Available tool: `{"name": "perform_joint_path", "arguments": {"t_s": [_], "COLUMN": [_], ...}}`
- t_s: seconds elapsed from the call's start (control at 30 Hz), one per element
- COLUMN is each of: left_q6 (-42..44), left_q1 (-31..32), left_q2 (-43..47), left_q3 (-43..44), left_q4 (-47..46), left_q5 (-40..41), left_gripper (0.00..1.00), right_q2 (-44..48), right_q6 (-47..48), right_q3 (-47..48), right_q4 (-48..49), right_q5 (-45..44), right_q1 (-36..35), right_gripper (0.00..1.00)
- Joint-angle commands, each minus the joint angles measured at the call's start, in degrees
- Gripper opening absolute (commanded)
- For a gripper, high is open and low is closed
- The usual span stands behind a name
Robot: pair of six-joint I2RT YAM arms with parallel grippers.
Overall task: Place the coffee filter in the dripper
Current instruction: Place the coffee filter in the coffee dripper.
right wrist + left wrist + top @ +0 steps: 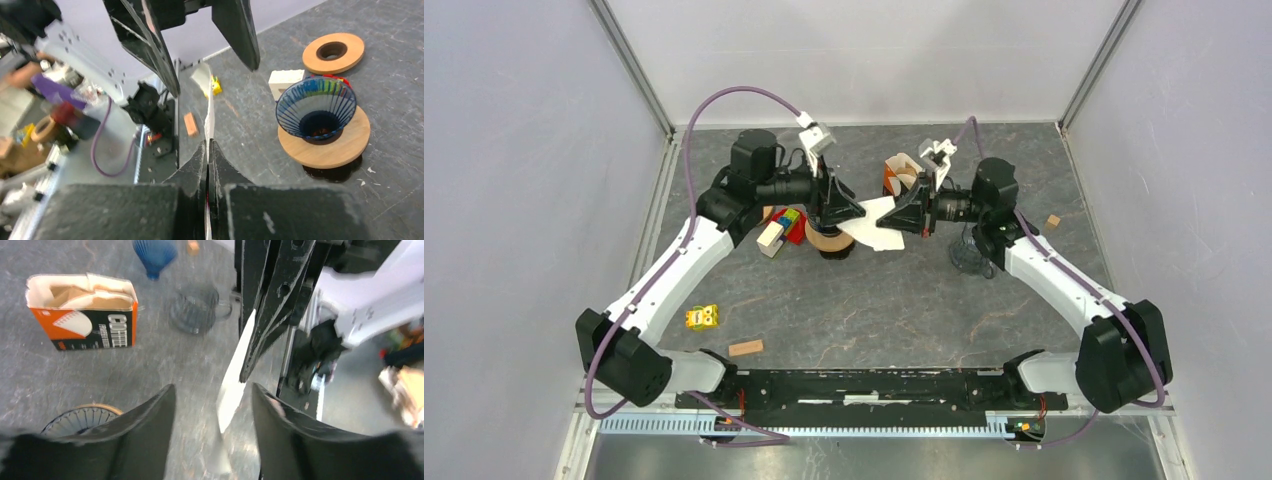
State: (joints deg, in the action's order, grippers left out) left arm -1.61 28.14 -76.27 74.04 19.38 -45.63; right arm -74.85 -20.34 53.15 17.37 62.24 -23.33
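The white paper coffee filter [879,225] hangs in the air between my two grippers. My right gripper [906,216] is shut on one edge of it; in the right wrist view the right gripper [207,150] pinches the sheet [209,107] edge-on. My left gripper [840,206] is open, its fingers [150,415] on either side of the filter's free edge [231,390] without touching it. The ribbed glass dripper [316,107] stands on a round wooden base [325,147], just below and left of the filter in the top view [829,242].
An orange coffee filter box [82,310] stands at the back. A glass carafe [969,255] is under the right arm. A wooden ring [333,52], a white block [286,79], a yellow toy [702,317] and a wooden block [745,348] lie around.
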Motion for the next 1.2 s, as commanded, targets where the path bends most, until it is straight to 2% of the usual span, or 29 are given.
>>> {"name": "perform_joint_path", "arguments": {"t_s": [0.0, 0.07, 0.13, 0.37, 0.7, 0.97, 1.17], "left_q6": [-23.26, -29.81, -31.40, -42.03, -43.23, -40.77, -41.46], "left_q1": [-5.27, -7.59, -8.06, -7.28, -3.25, -0.60, -0.01], "left_q2": [3.09, 3.38, 3.65, 3.94, 1.78, -1.13, -2.99], "left_q3": [-3.75, -6.70, -8.43, -15.93, -17.06, -14.08, -12.22], "left_q4": [-18.20, -26.20, -29.42, -45.84, -49.31, -46.72, -46.78], "left_q5": [-0.10, -1.81, -3.33, -7.70, -7.22, -5.86, -5.44], "left_gripper": [0.72, 0.79, 0.83, 0.89, 0.89, 0.72, 0.49], "right_q2": [1.56, 1.23, 1.19, -0.28, -1.30, -0.76, -0.21], "right_q6": [-28.32, -35.53, -40.99, -48.62, -49.54, -49.35, -46.50], "right_q3": [-3.54, -5.47, -7.34, -10.50, -11.22, -11.31, -11.40], "right_q4": [27.78, 35.39, 40.66, 45.21, 44.71, 43.23, 39.04], "right_q5": [-2.81, -4.12, -5.86, -9.05, -10.46, -10.73, -10.65], "right_q1": [3.71, 5.07, 5.91, 6.80, 6.75, 6.61, 6.55], "right_gripper": [0.00, 0.00, 0.00, 0.00, 0.00, 0.00, 0.00]}}
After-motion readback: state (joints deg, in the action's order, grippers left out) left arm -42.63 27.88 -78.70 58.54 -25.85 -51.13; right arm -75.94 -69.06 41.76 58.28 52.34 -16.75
